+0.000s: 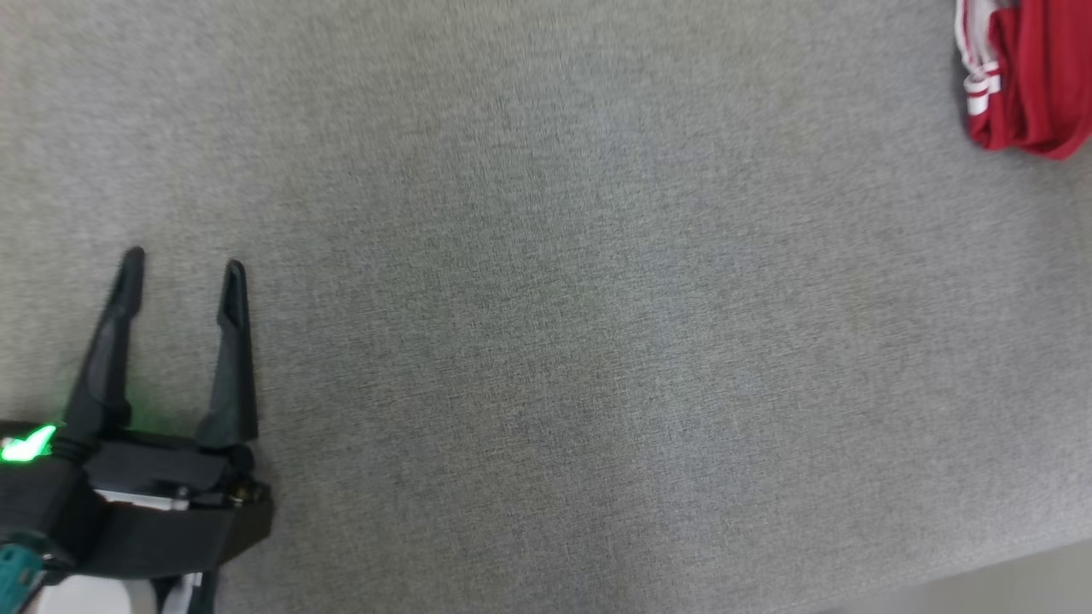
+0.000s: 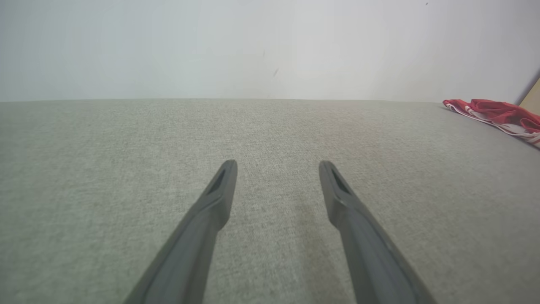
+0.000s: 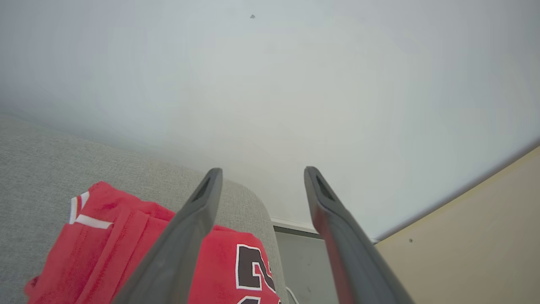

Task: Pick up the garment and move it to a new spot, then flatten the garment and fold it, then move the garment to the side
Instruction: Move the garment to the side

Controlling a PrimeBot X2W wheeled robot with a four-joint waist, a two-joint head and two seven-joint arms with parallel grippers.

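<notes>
The garment [image 1: 1028, 81] is a red jersey with white trim, bunched at the far right corner of the grey fabric surface [image 1: 546, 307]. From the left wrist view the garment [image 2: 498, 115] lies far off to the right. My left gripper [image 1: 181, 267] hovers open over bare fabric at the lower left, nothing between its fingers; its fingertips [image 2: 228, 169] are spread wide. My right gripper [image 3: 259, 173] is open above the garment [image 3: 126, 253], whose dark number print [image 3: 253, 266] shows beside the left finger. The fingers point past the surface's corner toward the wall.
A pale wall [image 2: 270, 46] rises behind the grey surface. Beyond the surface's rounded right corner [image 3: 261, 211] there is a drop to a grey floor strip [image 3: 303, 261] and a beige panel [image 3: 464, 236]. A pale floor edge [image 1: 981, 588] shows at the lower right.
</notes>
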